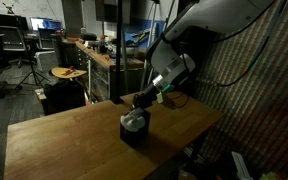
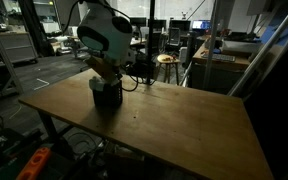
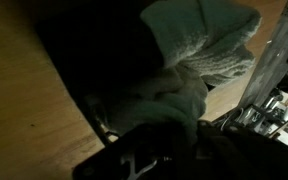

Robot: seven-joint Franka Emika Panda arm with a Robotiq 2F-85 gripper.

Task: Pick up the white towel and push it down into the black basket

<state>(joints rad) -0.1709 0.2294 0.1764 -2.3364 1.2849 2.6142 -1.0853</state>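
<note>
The white towel [image 1: 132, 120] lies bunched in the top of the small black basket [image 1: 134, 133], which stands on the wooden table in both exterior views, the basket [image 2: 106, 95] under the arm. My gripper [image 1: 141, 102] is right above the basket, fingers pointing down into it. In the wrist view the towel [image 3: 199, 50] fills the middle, folded and crumpled, and runs down between my dark fingers [image 3: 174, 135]. The jaws look shut on its cloth. The basket [image 3: 94, 60] shows as a dark mass around the towel.
The wooden table [image 1: 74, 140] extends wide around the basket, its top [image 2: 174, 125] also in view. The basket stands near one table edge. Stools, desks and lab clutter [image 1: 69, 75] stand beyond the table. A patterned wall or panel [image 1: 254, 90] is close behind the arm.
</note>
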